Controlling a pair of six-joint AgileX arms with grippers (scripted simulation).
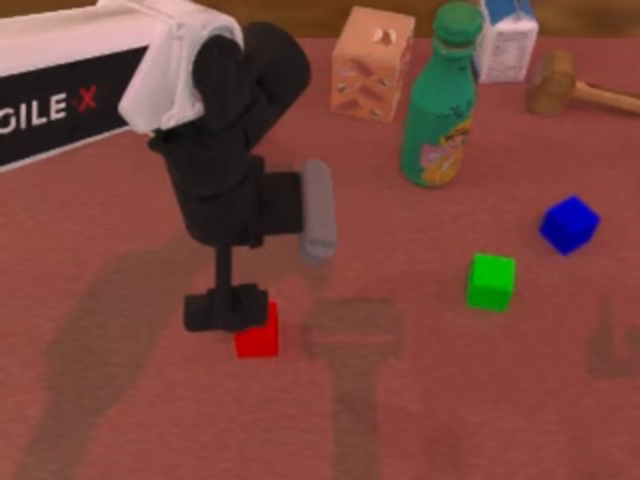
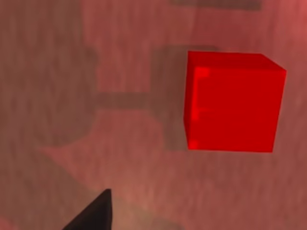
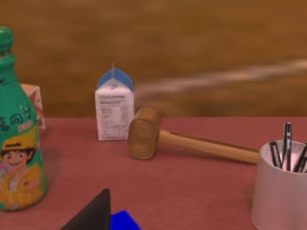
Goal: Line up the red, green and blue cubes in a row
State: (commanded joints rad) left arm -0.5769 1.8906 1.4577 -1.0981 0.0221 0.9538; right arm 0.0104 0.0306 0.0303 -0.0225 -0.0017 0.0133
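The red cube [image 1: 258,335] lies on the table left of centre. My left gripper [image 1: 225,312] hangs open just above it, a little to its left, overlapping its back-left corner. In the left wrist view the red cube [image 2: 232,103] sits off to one side of a single dark finger [image 2: 93,213], not between the jaws. The green cube [image 1: 491,280] rests right of centre, and the blue cube [image 1: 570,223] lies farther right and back. My right gripper [image 3: 136,225] is outside the top view; its wrist view shows one finger [image 3: 96,213] and a corner of the blue cube [image 3: 125,221].
Along the back stand a peach patterned box [image 1: 372,62], a green bottle [image 1: 440,100], a milk carton [image 1: 505,38] and a wooden hammer [image 1: 570,88]. A white cup of pens [image 3: 280,187] shows in the right wrist view.
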